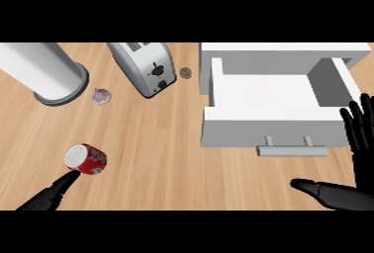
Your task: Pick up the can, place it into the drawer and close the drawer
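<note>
A red can (86, 159) with a white top lies tilted on the wooden counter at the lower left. My left hand (50, 195) comes in from the bottom left, its thumb reaching up to the can's lower edge. The white drawer (272, 126) stands pulled open at the right, its inside bare, with a grey handle (292, 149) on its front. My right hand (356, 148) is open at the right edge, fingers straight up beside the drawer's front corner, thumb stretched left along the bottom.
A silver toaster (145, 66) lies at the top middle. A large white cylinder (42, 71) on a grey base stands at top left. A small purple garlic-like bulb (101, 96) and a small brown round thing (186, 73) rest nearby.
</note>
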Controlling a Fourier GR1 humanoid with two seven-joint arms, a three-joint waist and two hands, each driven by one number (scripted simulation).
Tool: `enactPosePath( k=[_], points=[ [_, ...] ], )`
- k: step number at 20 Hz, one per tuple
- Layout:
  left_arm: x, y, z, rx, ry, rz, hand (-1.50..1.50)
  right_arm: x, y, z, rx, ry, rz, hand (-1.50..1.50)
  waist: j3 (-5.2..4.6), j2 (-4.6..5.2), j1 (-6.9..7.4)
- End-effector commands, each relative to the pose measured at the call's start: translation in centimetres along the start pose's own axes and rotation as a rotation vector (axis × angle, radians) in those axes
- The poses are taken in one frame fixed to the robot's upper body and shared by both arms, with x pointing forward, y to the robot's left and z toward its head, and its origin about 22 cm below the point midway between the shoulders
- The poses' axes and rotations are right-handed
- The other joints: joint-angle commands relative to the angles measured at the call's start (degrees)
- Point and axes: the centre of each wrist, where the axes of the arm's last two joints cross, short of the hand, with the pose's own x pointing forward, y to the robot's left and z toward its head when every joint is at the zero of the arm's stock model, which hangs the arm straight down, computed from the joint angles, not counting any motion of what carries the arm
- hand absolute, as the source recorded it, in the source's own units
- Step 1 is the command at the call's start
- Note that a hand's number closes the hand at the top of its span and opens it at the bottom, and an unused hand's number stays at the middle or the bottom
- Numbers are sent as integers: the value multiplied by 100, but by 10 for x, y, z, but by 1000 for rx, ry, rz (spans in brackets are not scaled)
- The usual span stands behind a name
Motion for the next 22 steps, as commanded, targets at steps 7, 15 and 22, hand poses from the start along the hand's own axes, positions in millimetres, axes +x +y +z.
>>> enactPosePath(
  k=[7,15,22],
  points=[
    [-56,-39,-15,6,81,-14,-150,5,-14,3,-9,-17,2,-150,-5,4,-18],
    [-106,-48,9,27,108,-77,-150,10,-17,3,-6,-23,10,-150,-5,1,-4],
    [-137,-40,6,78,144,-79,-150,17,-34,2,-20,-35,25,-150,-3,1,-1]
  ],
)
